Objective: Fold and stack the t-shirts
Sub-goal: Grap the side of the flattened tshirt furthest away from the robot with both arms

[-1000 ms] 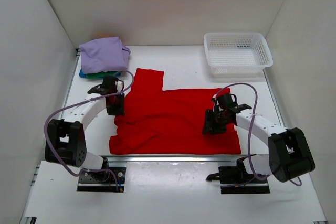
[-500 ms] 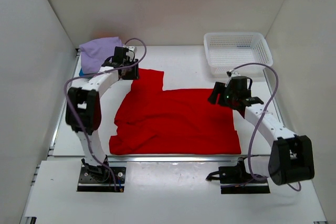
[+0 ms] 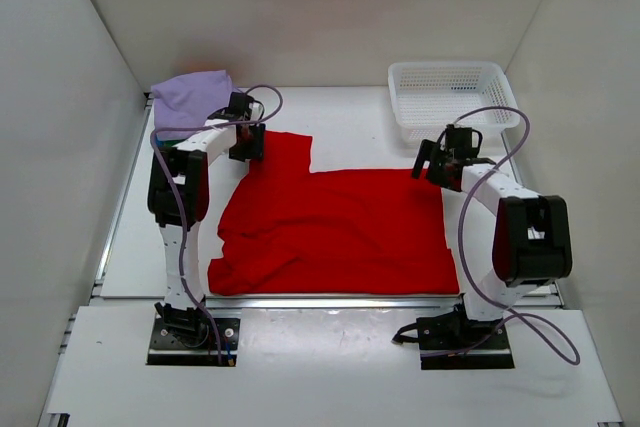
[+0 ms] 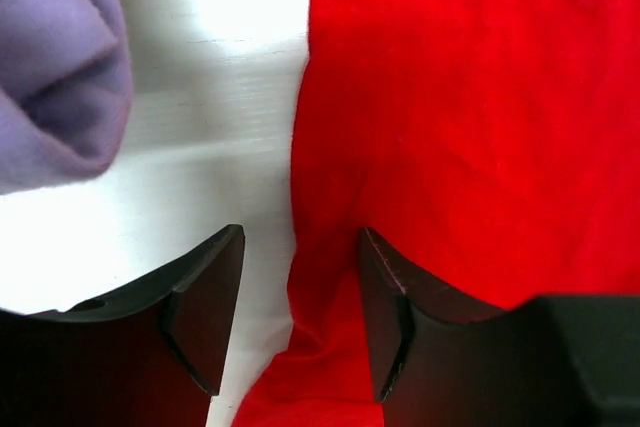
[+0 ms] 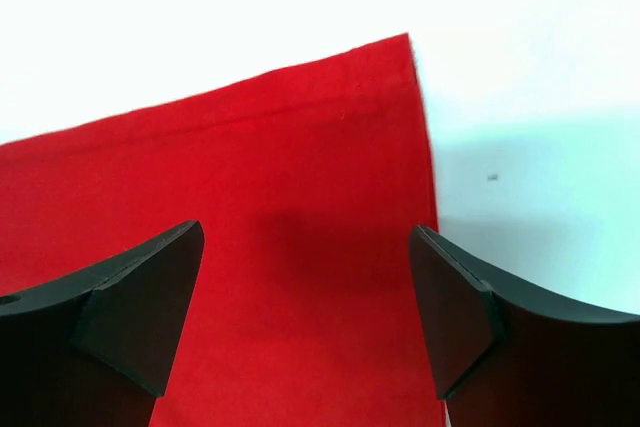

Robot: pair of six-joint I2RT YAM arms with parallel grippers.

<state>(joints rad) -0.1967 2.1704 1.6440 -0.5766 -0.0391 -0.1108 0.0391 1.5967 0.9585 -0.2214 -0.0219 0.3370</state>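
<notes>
Since both claws stand apart with nothing between their fingers, the risks we see all lie in the coming grab. At the far-left corner of the worktop (image 3: 350, 112) the lavender t-shirt (image 3: 190, 95) sits folded. The left claw (image 4: 300, 247) hangs just beside it, one finger over bare worktop and the other over the red t-shirt (image 3: 330, 227), so that it straddles the sleeve's left edge. Should it come down a shade too far left, we think it could close on nothing or nudge the lavender fold and spoil that pile. Too shallow a pinch might catch only one layer. Further right, the right claw (image 5: 305, 237) gapes wide over the red t-shirt's far-right corner. A bite that misses the seam would let the corner slip, and uneven lifts by the two arms would drag the cloth askew. The white basket (image 3: 505, 107) in the far-right corner is near enough for that arm to brush.

The red t-shirt lies flat mid-worktop, its long axis running from the left edge toward the right edge. We judge that the collar end points left, with one sleeve jutting toward the far edge, and that the straight hem faces right.
</notes>
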